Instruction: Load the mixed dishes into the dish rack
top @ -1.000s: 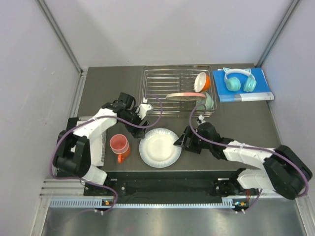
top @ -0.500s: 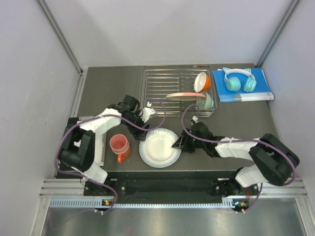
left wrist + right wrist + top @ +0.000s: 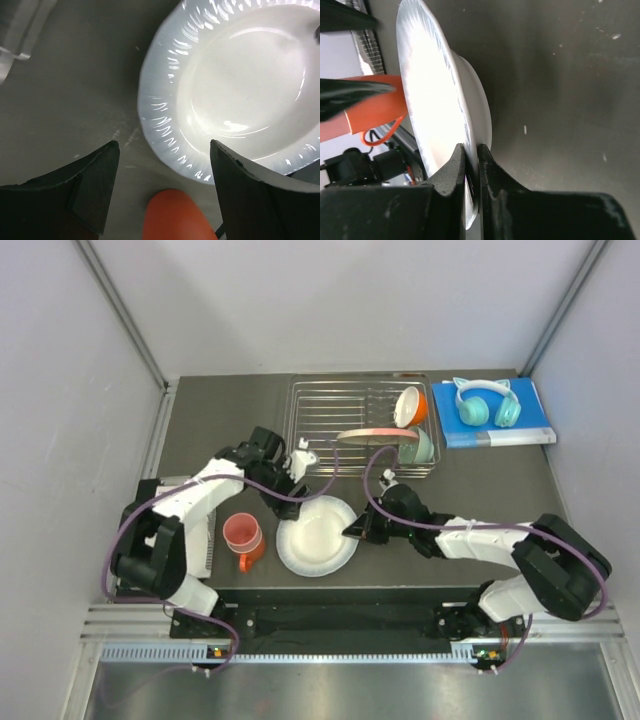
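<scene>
The white plate lies on the dark table in front of the dish rack. My right gripper is shut on the plate's right rim; in the right wrist view its fingers pinch the thin edge of the plate. My left gripper hovers open over the plate's far-left rim, and its wrist view looks down on the plate and the orange mug. The orange mug stands left of the plate. In the rack sit the orange bowl, the mint bowl and the patterned plate.
Teal cat-ear headphones rest on a blue book right of the rack. Grey walls enclose the table on three sides. Both arm bases stand at the near edge.
My right gripper has shut on the white plate's rim, and the plate has shifted a little to the left. The left gripper moved slightly closer to the plate, staying open.
</scene>
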